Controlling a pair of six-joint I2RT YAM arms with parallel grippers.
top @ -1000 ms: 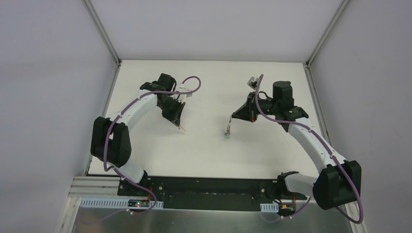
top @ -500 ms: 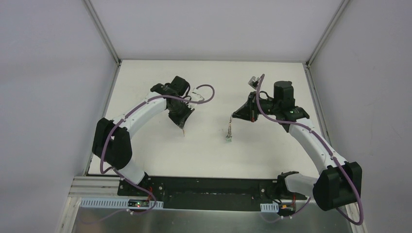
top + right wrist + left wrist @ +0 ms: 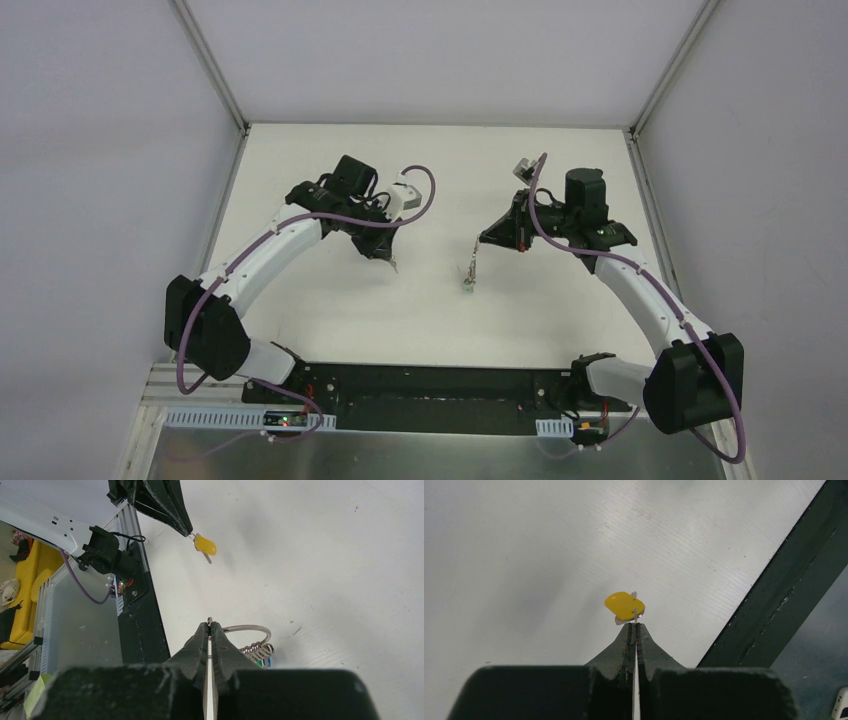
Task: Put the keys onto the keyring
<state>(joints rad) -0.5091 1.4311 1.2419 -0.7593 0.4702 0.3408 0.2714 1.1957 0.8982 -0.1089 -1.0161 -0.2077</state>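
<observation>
We hold the yellow-headed key (image 3: 625, 606) in our left gripper (image 3: 634, 626) and the keyring (image 3: 247, 628) in our right gripper (image 3: 210, 625).
From above, both hang over the white table (image 3: 560, 300), well apart, with the keyring dangling under the right tips. At our left wrist, the jaws are pressed together and the yellow head pokes past them. At our right wrist, the jaws pinch the ring's wire, with a silver coil and a blue-green piece beneath.
</observation>
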